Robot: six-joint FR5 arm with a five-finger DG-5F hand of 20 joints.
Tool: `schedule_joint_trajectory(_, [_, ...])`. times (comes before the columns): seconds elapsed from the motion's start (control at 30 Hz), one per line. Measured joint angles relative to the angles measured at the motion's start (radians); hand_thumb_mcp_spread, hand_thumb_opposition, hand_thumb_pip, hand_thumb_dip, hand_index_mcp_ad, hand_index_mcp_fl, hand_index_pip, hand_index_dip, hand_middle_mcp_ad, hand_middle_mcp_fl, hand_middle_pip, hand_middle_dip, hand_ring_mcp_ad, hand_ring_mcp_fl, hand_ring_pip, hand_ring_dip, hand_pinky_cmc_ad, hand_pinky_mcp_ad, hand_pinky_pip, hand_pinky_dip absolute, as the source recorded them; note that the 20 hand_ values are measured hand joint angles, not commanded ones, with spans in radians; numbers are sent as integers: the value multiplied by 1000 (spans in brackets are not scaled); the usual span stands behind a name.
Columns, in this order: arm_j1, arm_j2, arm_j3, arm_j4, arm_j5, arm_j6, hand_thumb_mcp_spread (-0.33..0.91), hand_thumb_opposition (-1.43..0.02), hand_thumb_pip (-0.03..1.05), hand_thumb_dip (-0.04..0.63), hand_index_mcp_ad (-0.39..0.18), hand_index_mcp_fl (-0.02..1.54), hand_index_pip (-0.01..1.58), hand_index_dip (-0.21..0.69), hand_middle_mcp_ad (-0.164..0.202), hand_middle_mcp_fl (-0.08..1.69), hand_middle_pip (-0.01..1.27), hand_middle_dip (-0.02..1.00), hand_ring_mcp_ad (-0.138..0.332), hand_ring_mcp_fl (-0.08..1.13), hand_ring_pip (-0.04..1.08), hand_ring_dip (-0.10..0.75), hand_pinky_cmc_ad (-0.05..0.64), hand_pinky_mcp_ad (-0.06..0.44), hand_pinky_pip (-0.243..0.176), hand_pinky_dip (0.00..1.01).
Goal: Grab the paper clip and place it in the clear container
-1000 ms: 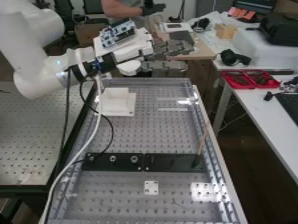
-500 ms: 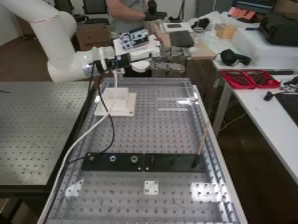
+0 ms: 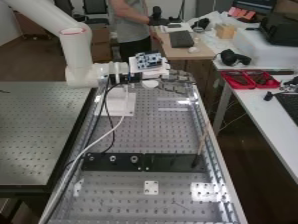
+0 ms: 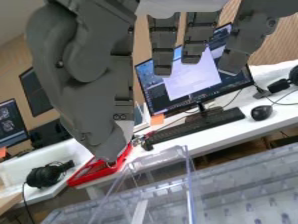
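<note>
- The hand [image 3: 175, 81] is carried above the far edge of the perforated benchtop [image 3: 153, 137], towards the far corner on the high view's right, probably to bring it over the clear container [image 4: 191, 185].
- The container stands upright on the benchtop, presumably set there so that a small thing can be let down into it from above; the pale strips [image 3: 174, 109] near that far corner may belong to it.
- The white block [image 3: 117, 101] sits farther left, near the far edge, apart from the strips, which would leave the drop side unobstructed.
- The black plates [image 3: 113, 161] lie end to end across the benchtop's nearer half, likely as a fixed place for small parts; a thin brown stick [image 3: 201, 142] leans up from their right end, beside the long right edge.
- The small white plate [image 3: 151, 187] lies between them and the near edge, well away from the work at the far end.
- Whether the hand is open or closed on anything, I cannot tell.
- The paper clip I cannot make out, so its place relative to the hand is uncertain; the hand's position by the container suggests it may be in the grasp, to be confirmed before any release.
</note>
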Motion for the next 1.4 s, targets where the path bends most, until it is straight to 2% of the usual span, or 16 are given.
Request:
schedule_joint_trajectory(0.5, [22,-106,129,-84,54,-31,457,-986,613,300,-185,627,1381,77,82,131,138,176,113,12,93,117,321,265,-12,195])
schedule_joint_trajectory(0.67, [27,-126,166,-140,68,-47,456,-988,613,300,-185,627,1381,72,82,131,140,182,113,12,96,119,318,262,-12,195])
schedule_joint_trajectory(0.8, [28,-135,189,-196,66,-52,469,-974,648,305,-204,545,1379,73,82,86,138,182,113,12,96,119,321,262,-14,206])
schedule_joint_trajectory(0.9, [27,-138,196,-221,57,-52,428,-929,668,305,-206,154,1365,63,82,38,133,182,113,16,99,119,325,262,-24,283])
schedule_joint_trajectory(0.97, [25,-134,189,-224,53,-52,403,-899,717,304,-206,141,1335,63,82,17,133,187,117,14,120,119,325,265,-56,335])
schedule_joint_trajectory(1.2, [15,-94,159,-206,48,-40,363,-867,721,304,-206,9,1292,66,86,0,127,187,113,9,113,119,325,264,-79,442])
schedule_joint_trajectory(1.4, [0,-16,117,-177,33,-40,349,-848,721,304,-206,9,1262,68,86,0,127,187,113,3,126,117,325,264,-93,449])
